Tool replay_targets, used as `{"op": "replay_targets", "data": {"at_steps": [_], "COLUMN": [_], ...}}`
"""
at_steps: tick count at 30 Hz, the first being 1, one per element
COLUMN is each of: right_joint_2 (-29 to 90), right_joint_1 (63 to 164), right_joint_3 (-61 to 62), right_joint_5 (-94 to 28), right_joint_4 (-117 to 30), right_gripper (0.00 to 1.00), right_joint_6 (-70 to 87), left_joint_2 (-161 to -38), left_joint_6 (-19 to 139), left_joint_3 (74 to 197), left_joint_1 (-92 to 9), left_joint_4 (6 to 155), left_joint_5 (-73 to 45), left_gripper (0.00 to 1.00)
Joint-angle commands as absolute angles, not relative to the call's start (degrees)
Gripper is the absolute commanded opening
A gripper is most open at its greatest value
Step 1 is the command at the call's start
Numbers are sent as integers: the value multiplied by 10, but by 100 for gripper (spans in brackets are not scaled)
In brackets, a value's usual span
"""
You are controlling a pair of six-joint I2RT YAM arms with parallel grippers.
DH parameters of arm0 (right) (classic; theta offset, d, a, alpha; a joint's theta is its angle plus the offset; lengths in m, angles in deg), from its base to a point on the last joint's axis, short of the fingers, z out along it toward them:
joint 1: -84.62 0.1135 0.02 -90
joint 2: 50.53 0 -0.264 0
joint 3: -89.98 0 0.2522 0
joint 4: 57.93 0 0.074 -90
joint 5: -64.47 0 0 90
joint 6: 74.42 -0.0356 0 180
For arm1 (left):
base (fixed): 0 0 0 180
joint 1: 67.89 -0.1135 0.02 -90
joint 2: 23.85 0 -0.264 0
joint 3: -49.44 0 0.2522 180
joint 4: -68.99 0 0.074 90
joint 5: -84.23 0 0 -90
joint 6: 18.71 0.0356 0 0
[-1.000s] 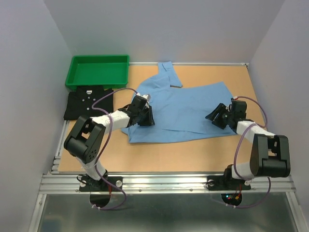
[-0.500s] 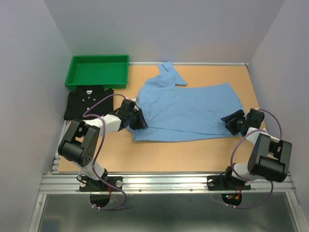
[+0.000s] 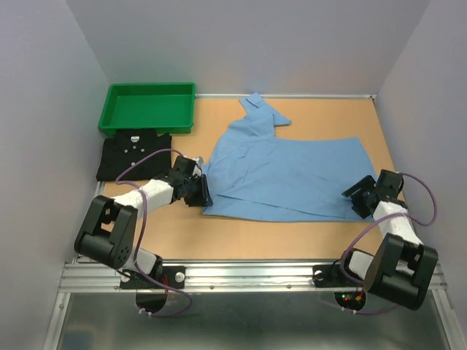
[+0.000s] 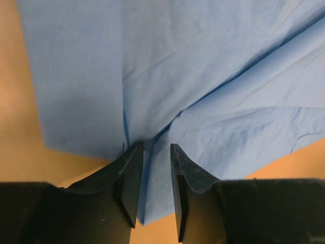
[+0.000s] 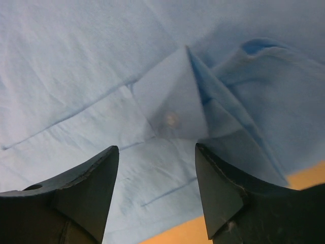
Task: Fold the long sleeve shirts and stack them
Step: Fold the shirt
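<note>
The tan table carries three things. A green tray sits in its far left corner, with a folded black shirt touching the tray's near edge. A light blue shirt lies spread across the middle, a sleeve toward the far edge.

Two robot arms of the same build. The left arm and the right arm each have bulky, rounded black joint housings joined by white link sections. A thin purple cable loops loosely along each arm. Each has a flat black base; small red and green lights glow at the right one. The left gripper has two matte black fingers, flat inside and tapering to blunt tips. The right gripper has similar black wedge-shaped fingers, one with a small round hole.
</note>
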State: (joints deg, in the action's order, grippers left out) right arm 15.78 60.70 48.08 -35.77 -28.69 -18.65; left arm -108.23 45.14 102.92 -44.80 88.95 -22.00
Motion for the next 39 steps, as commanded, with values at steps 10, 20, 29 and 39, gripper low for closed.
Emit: {"op": "replay_targets", "data": {"at_steps": [10, 20, 29, 39], "right_joint_2": [173, 374, 399, 321], "right_joint_1": [911, 1122, 1166, 1236], "right_joint_3": [289, 199, 247, 310], "right_joint_5": [-204, -141, -186, -251], "right_joint_4": [-219, -283, -284, -190], "right_gripper": [70, 70, 70, 70], "right_joint_6": [-59, -61, -67, -115], "left_joint_2": [-989, -1149, -1176, -1018], "left_joint_6": [476, 468, 428, 410], "left_joint_3": [1129, 1234, 1145, 992], "left_joint_1": [-455, -443, -444, -477], "left_joint_4": [933, 882, 893, 947], "left_joint_5": [-147, -132, -140, -184], "left_gripper": [83, 83, 74, 73]}}
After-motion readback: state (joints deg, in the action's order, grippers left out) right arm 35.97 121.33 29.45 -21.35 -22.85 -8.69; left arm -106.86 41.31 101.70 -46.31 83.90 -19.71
